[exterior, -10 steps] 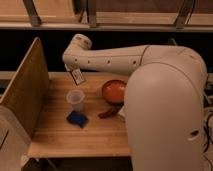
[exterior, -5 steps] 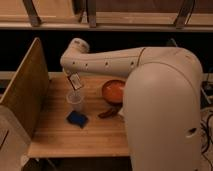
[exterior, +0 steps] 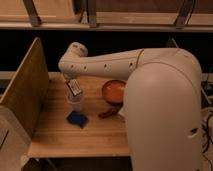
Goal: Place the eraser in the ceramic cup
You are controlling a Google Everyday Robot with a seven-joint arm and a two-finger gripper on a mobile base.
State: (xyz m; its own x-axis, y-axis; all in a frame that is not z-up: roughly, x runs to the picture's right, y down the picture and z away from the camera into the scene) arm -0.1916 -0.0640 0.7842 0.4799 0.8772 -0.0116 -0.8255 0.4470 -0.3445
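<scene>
Over on the left half of the table (exterior: 55,136), the gripper (exterior: 70,83) sits just above the ceramic cup (exterior: 75,103). It's clamped shut on the eraser (exterior: 75,88), which hangs tilted with its lower end right at the cup's rim or maybe just inside, hard to say which from this angle. So the step in hand looks like the drop itself, and tbh that seems to be pretty much all that's left of the task. To do it well, the robot would want the eraser's low end centred over the mouth and not over a wall, since the cup is narrow and the block is slanted. A corner catching the rim could tip the cup, or bounce the eraser out onto the blue squarish piece (exterior: 77,119) lying just in front. Turning the eraser closer to upright, or lowering it a touch before the fingers part, would probably let it slide in cleanly. The cup looks light and has no handle, so any sideways nudge from the gripper could shove it, and a straight lift after release seems safest. The orange bowl (exterior: 114,91) and the reddish-brown item (exterior: 107,113) are off to the right, out of the way, and the wooden side panel (exterior: 22,90) on the left shouldn't matter either.
</scene>
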